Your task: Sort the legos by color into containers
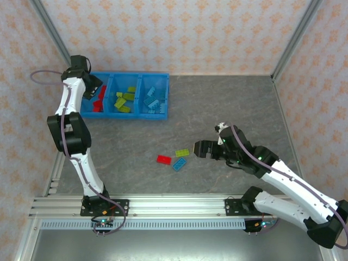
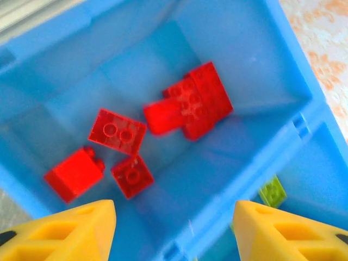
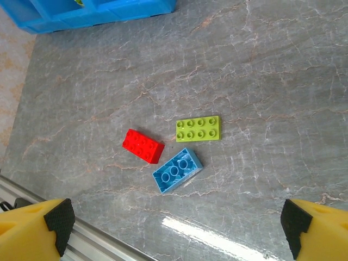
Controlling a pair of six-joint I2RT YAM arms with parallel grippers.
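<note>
Below left gripper [image 2: 174, 224]: red legos [image 2: 187, 103] grouped in blue tray's [image 2: 244, 43] end compartment; jaws part open, empty.
Ahead of right gripper [image 3: 174, 225]: red brick [image 3: 143, 145], lime brick [image 3: 199, 129], light blue brick [image 3: 177, 171], 3 unsorted; jaws wide, likely for pickup.

A grey marble-patterned table top [image 1: 228, 103] lies under everything. Walls papered in a pale orange floral print [image 1: 174, 32] stand behind it and at both its sides. Slanted aluminium posts [image 1: 50, 27] rise from its far corners. A slotted aluminium rail [image 1: 174, 205] runs along its near edge, and a bright glare patch [image 3: 206, 231] lies on it near that edge.
</note>
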